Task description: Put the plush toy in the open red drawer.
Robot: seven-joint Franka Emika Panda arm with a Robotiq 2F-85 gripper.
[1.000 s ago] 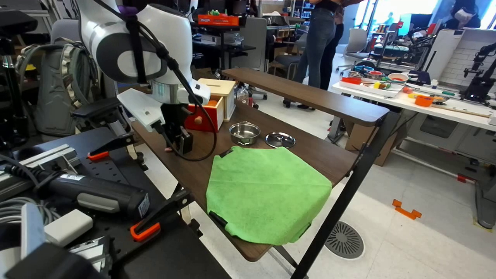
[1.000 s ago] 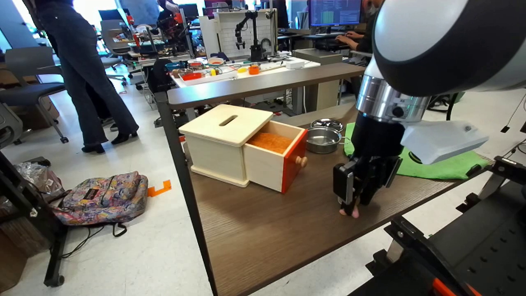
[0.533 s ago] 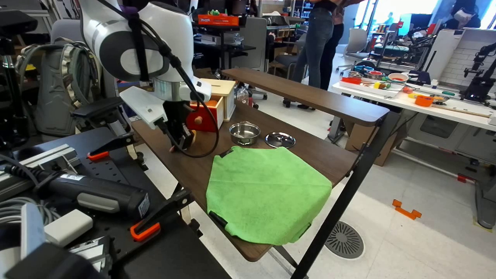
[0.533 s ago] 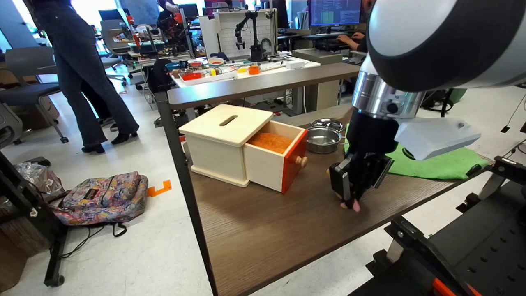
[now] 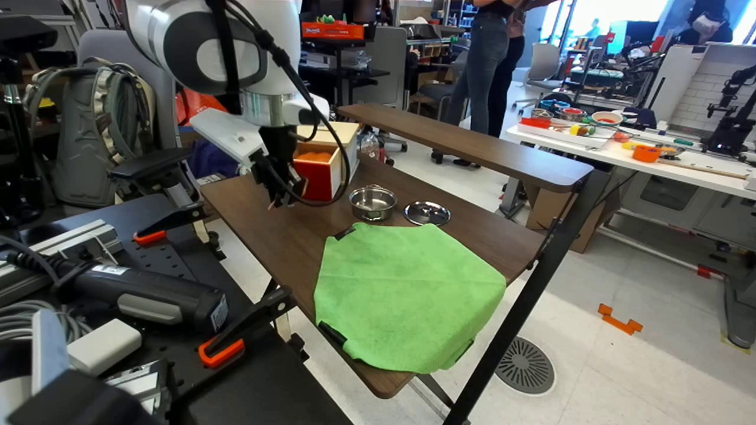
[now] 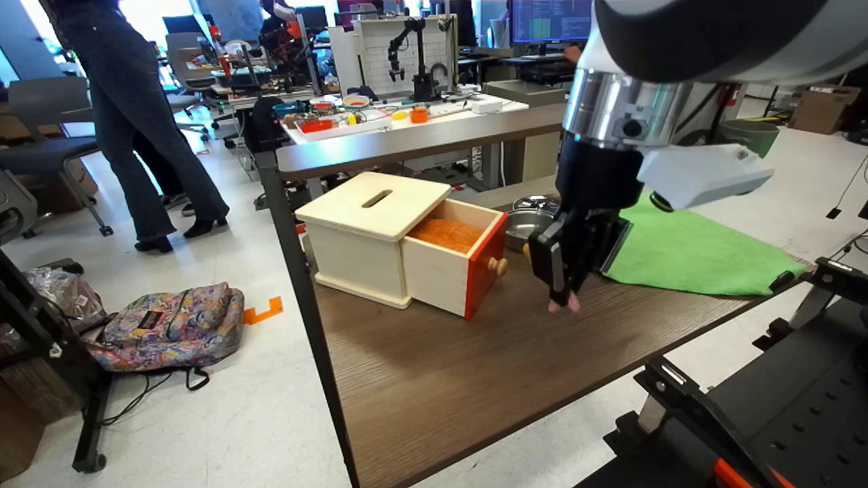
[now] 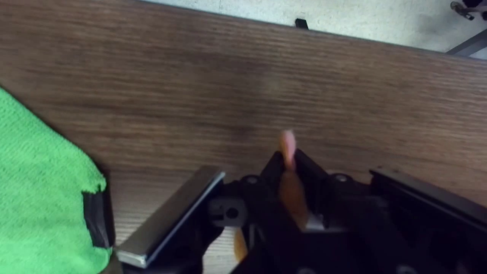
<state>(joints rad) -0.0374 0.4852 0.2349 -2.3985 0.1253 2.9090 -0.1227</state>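
Claw (image 7: 288, 158) tight on plush toy (image 7: 292, 192)

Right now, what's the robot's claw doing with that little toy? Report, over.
Gripper pinching plush toy above table. Red drawer open, toy not yet inside. Possibly in the way: drawer front, likely needs lifting over.
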